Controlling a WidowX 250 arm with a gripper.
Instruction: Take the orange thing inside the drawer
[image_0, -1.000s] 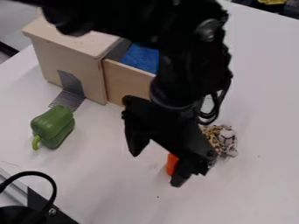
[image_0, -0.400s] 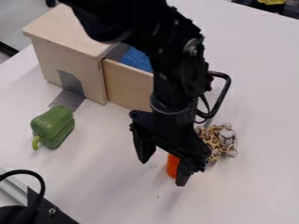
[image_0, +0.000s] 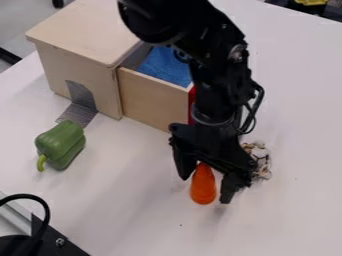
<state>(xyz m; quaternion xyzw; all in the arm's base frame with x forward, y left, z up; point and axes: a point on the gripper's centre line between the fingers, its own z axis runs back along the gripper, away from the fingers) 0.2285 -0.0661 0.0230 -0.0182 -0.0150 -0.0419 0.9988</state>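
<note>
At the near left edge of the tabletop (image_0: 287, 220), a black cable (image_0: 35, 198) loops over a dark fixture (image_0: 43, 232) beside a pale metal rail (image_0: 15, 216).

A little farther in, well in from the tabletop's left edge, is the orange tapered toy (image_0: 203, 189), outside the drawer (image_0: 153, 104), its narrow end pointing away and its rounded wide end nearest. The claw (image_0: 205, 190) hangs down around it, its two fingers spread apart, one on either side. A gap shows between the toy and the right-hand finger in the view; the other finger lies close by the narrow end, and whether it touches I cannot tell.

Beyond, toward the left edge, a green bell pepper (image_0: 61, 145) lies with its curved stem facing near. To the right of the claw is a spotted plush toy (image_0: 262, 160), partly hidden behind it.

Farther back, near the far left corner of the tabletop, stands a plywood box (image_0: 80, 70). A perforated metal plate (image_0: 81, 95) runs down its near side and bends onto the tabletop. The drawer is pulled out on the box's right, with blue cloth (image_0: 163, 67) inside and a red end panel (image_0: 192, 105) partly behind the black arm (image_0: 220, 75).
</note>
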